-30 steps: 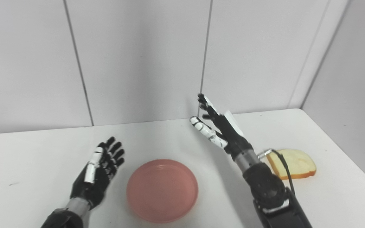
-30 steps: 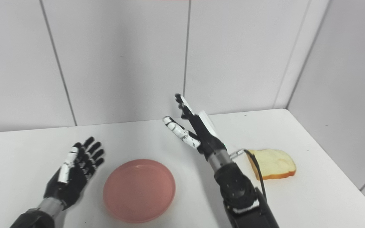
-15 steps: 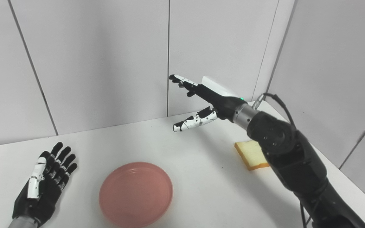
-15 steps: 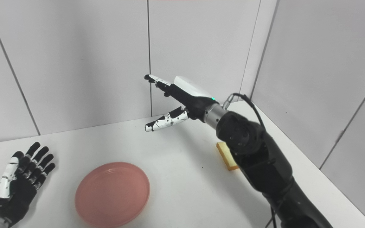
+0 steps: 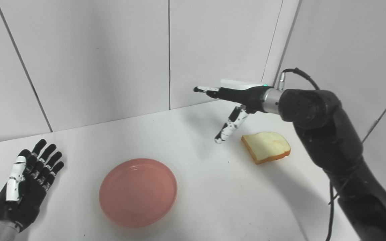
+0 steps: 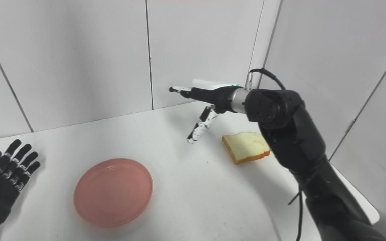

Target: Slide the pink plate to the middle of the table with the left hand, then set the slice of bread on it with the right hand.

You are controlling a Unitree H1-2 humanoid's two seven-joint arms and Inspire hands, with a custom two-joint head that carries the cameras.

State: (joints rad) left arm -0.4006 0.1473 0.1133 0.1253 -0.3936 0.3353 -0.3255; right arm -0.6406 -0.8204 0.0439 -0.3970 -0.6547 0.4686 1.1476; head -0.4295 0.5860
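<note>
Left eye view: the right hand (image 5: 235,100), empty with fingers spread, has swung over toward the bread slice (image 5: 266,146) far right; the pink plate (image 5: 138,191) sits mid-worktop, the left hand (image 5: 25,187) open, withdrawn.

— What differs?
— Camera swings right; right hand (image 5: 233,103) now lies level above the table, open, thumb pointing down beside the slice of bread (image 5: 266,146), which the arm no longer hides.
</note>
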